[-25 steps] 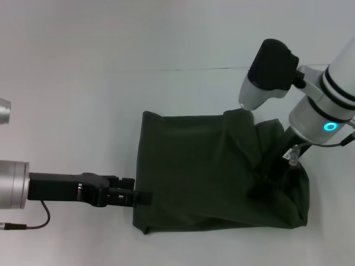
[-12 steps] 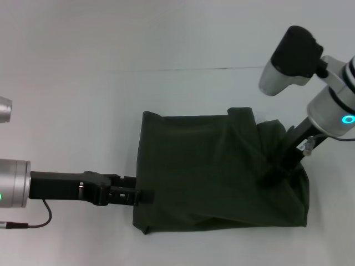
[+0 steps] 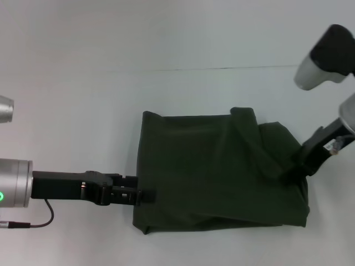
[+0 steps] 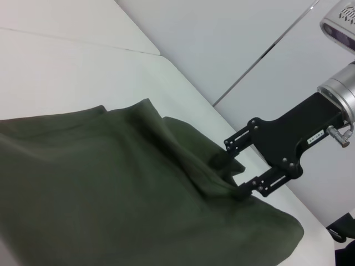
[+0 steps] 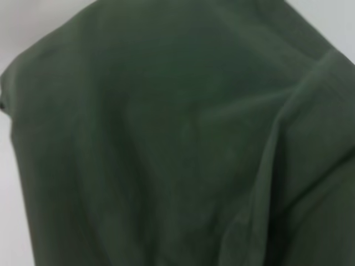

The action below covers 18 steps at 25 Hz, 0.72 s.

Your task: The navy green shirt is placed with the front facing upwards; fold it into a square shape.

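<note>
Navy green shirt (image 3: 216, 166) lies folded on the white surface (image 3: 83, 100), long axis left-right; left claw (image 3: 145, 195) stands open at its left edge, right claw (image 3: 288, 172) stands open on its right side.

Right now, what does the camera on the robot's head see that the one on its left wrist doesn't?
Only the head view shows the left gripper at the navy green shirt's left edge, the shirt's whole roughly square outline, and the white table all around it.

Only the left wrist view shows the right gripper from the side, its black fingers open, with a raised fold of cloth between them, plus a grey wall beyond the table.

Both show the shirt lying folded, plain side up, with the right gripper at its right side.
</note>
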Each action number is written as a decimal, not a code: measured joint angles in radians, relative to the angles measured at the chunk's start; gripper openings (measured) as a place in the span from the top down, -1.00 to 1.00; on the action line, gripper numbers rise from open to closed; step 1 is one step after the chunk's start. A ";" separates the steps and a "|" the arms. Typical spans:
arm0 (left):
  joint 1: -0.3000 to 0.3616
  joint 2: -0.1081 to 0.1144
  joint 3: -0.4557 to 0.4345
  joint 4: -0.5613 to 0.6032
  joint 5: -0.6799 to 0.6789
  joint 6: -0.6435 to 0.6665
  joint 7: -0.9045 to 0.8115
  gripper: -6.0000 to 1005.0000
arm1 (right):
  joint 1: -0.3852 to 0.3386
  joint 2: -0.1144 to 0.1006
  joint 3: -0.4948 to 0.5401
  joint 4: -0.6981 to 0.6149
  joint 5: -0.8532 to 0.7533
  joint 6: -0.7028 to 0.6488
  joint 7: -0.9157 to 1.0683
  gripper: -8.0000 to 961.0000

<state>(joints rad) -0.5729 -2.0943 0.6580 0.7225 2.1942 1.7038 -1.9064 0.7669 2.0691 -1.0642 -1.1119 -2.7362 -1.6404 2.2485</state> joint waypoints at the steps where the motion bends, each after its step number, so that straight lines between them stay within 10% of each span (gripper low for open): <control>1: 0.001 0.000 0.000 0.000 -0.001 0.000 0.000 -0.89 | -0.010 -0.003 0.015 -0.003 0.000 0.003 -0.003 -0.43; 18: 0.004 -0.003 0.000 -0.017 -0.019 0.000 0.012 -0.89 | -0.081 -0.023 0.263 -0.054 0.137 -0.027 -0.047 -0.44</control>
<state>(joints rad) -0.5690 -2.0969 0.6580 0.7057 2.1754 1.7042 -1.8945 0.6856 2.0457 -0.8010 -1.1655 -2.5989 -1.6675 2.2019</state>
